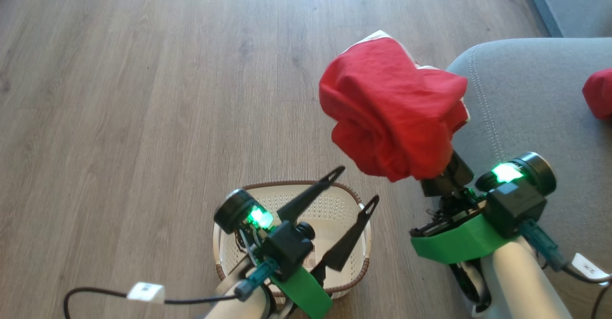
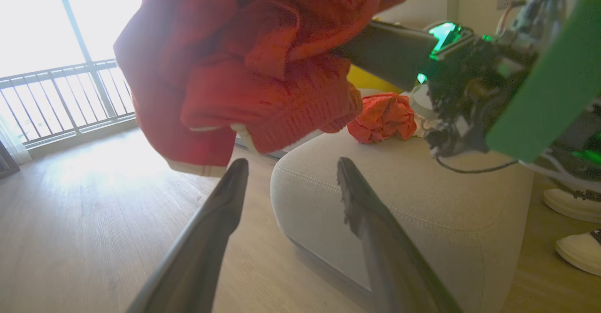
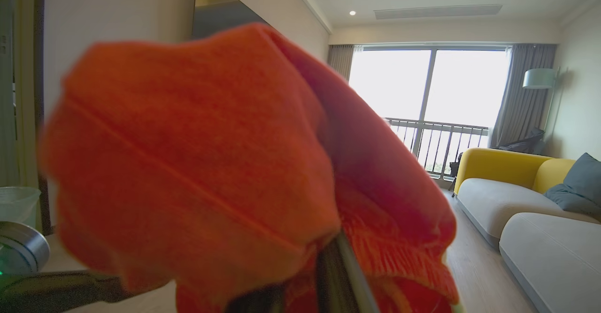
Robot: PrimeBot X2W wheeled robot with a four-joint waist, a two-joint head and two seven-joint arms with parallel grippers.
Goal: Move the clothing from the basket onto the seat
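Beside the rounded edge of the grey seat [image 1: 526,99], a bunched red garment [image 1: 392,113] hangs in the air, clamped in the right gripper [image 1: 448,171], whose dark fingers are buried in its folds. A sliver of white trim shows along the top of the bundle in the head view, and a pale hem shows at its lower edge in the left wrist view. Most of the cloth hangs over the wooden floor [image 1: 143,94], its right side overlapping the seat's stitched corner in the head view; whether it touches the upholstery cannot be told. The right wrist view, blurred at close range, shows the fabric wrapped over that gripper's own fingers.

A second red garment [image 1: 597,94] lies crumpled on the seat cushion, well apart from the held one.

Lower left, the left gripper [image 1: 358,183] stands with its two long fingers spread wide and nothing between them, hovering over the basket [image 1: 330,209]. From its wrist camera the fingers point up toward the dangling cloth without touching it. The basket sits on the floor just left of the seat, its perforated cream wall and brown rim visible behind the left arm.

A pair of pale shoes [image 2: 573,205] rests on the floor at the seat's far side in the left wrist view.
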